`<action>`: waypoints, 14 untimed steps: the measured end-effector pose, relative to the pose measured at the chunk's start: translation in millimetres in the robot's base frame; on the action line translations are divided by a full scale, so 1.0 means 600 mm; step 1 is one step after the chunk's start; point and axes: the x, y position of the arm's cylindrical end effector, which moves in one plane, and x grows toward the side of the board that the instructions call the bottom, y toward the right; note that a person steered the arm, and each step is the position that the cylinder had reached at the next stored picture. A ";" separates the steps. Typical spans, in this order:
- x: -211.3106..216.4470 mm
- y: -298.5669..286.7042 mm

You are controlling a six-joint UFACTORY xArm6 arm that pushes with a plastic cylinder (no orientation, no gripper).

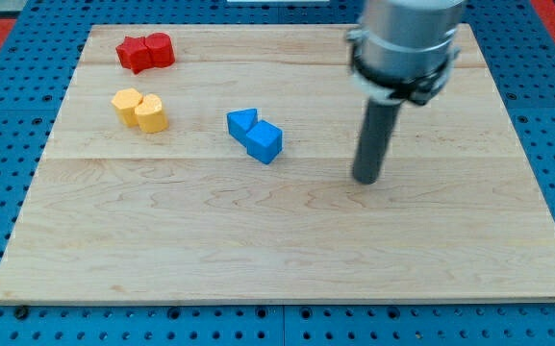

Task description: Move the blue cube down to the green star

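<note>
My tip (365,180) is resting on the bench (287,259). It is only a bare dark rod with no hand to open or close, so it is holding nothing. The blue cube (265,142) is sitting to my tip's left and slightly toward the view's top, apart from it.

The main risk, I judge, is that no green star is showing anywhere, so I am lacking a target. A second blue block (241,122), of unclear shape, is also touching the cube's far side. A push from the wrong side could drag both along, and an off-centre push could spin the cube away.

Both blue blocks are looking hard and smooth, like painted wood or plastic. The bench is pale grained wood. Farther left, yellow blocks (140,110) and red blocks (145,51) are sitting in touching pairs.
</note>
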 end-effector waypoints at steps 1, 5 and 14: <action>-0.001 -0.106; -0.110 -0.153; -0.159 0.086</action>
